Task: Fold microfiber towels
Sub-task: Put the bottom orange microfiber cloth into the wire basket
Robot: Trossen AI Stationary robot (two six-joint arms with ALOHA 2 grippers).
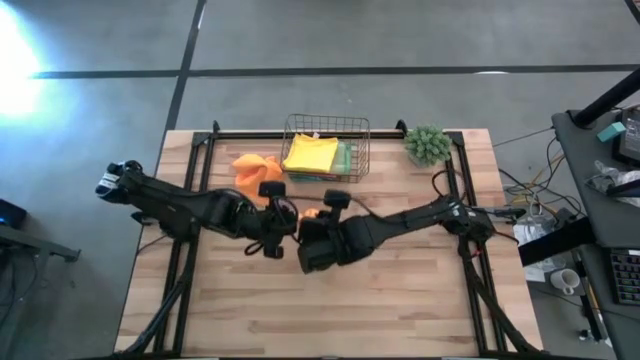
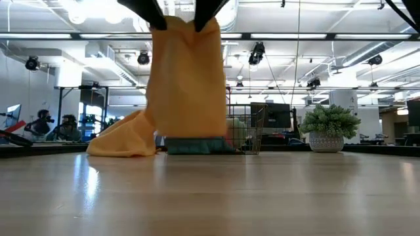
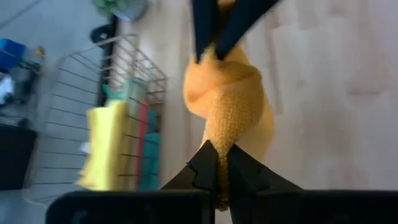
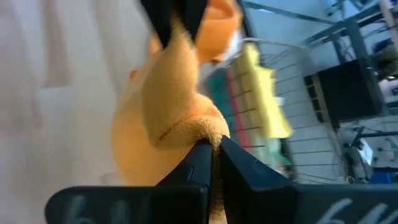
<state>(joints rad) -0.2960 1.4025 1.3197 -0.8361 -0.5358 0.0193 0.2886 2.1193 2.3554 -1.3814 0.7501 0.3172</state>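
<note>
together both grippers hold orange towel (image 2: 187, 78) aloft.

Both arms reach inward, the left gripper (image 1: 283, 213) and right gripper (image 1: 312, 213) meeting mid-table, jaws clamped.

Nubby cloth towel (image 2: 187, 78) (matt); wire basket (image 1: 326, 150)
</note>
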